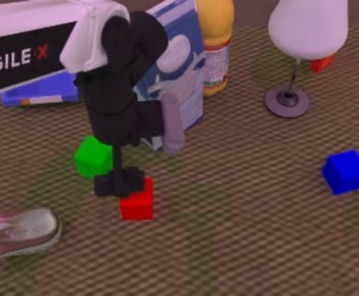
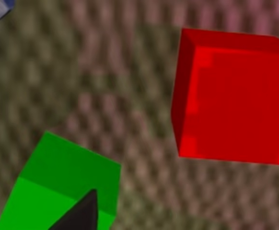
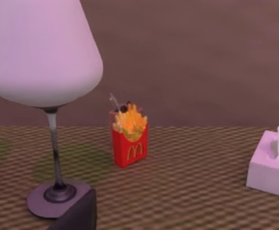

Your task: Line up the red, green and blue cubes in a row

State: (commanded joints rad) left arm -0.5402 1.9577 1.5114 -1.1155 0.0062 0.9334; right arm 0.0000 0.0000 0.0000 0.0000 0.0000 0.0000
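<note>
The red cube (image 1: 136, 201) sits on the woven surface (image 1: 241, 240) with the green cube (image 1: 94, 156) just beside it, up and to its left, while the blue cube (image 1: 345, 171) lies well apart to the red cube's right. The left end effector (image 1: 119, 184) hovers over the red cube's upper-left edge, between red and green; whether its fingers are spread or pressed together cannot be told. Behind the red cube stand a carton (image 1: 179, 68) and an orange juice bottle (image 1: 215, 43), a lamp (image 1: 303, 37) farther right, and a shoe (image 1: 19, 231) to its left.

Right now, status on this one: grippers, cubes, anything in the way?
Left gripper low between green cube and red cube, holding neither. Right arm out of the top view. Blue cube far right, alone. Carton close behind.
</note>
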